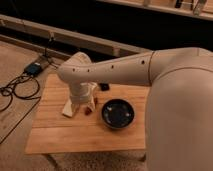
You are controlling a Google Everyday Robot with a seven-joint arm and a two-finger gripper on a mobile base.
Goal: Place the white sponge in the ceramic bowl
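The ceramic bowl is dark, glossy and round, and stands on the wooden table right of centre. The white sponge can't be made out. My gripper hangs from the white arm, pointing down at the table. The gripper is a hand's width left of the bowl. The bowl looks empty.
A small red object sits between the gripper and the bowl. A small dark object lies near the table's far edge. Cables and a blue-black box lie on the floor to the left. My white arm covers the right side.
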